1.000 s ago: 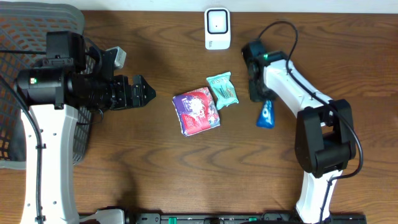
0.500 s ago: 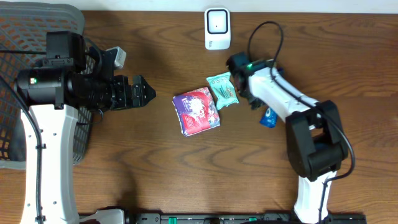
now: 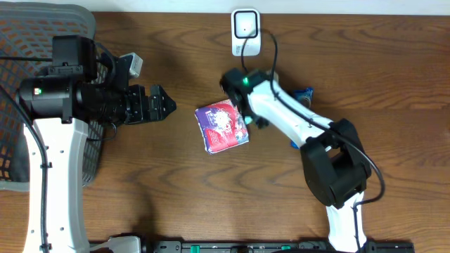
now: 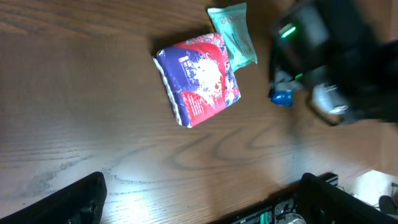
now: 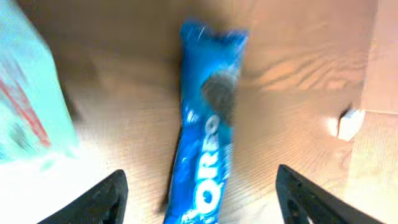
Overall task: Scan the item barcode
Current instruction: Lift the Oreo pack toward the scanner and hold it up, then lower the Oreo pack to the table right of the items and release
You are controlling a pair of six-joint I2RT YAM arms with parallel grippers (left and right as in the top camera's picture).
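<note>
- Wire basket (image 3: pixel 21 63) sits at the far left edge of the bench (image 3: pixel 176 183); the left arm's body overlaps its right side in the overhead view
- Left gripper (image 3: pixel 167 102) points right over bare wood, jaws spread wide with nothing between them; it is well apart from every packet
- Red and purple packet (image 3: pixel 222 125) lies flat at mid-bench, the nearest item to the left gripper, with open wood between the two
- Teal packet (image 4: pixel 233 34) lies just beside the red and purple packet's far corner; overhead it is almost wholly covered by the right arm, the left wrist view shows it clearly
- Scanner (image 3: pixel 245 31), white, stands at the far edge of the bench; the right arm's black cable (image 3: pixel 271 42) loops across its face in the overhead view
- Right arm (image 3: pixel 281 116) stretches diagonally from its base towards the scanner, blurred in the left wrist view
- Right gripper (image 5: pixel 202 186): jaws stand apart, a gap on each side of the Oreo packet (image 5: pixel 208 124), so it is not gripped
- Oreo packet is on the wood right of the scanner and apart from it; overhead only a blue end shows past the arm
</note>
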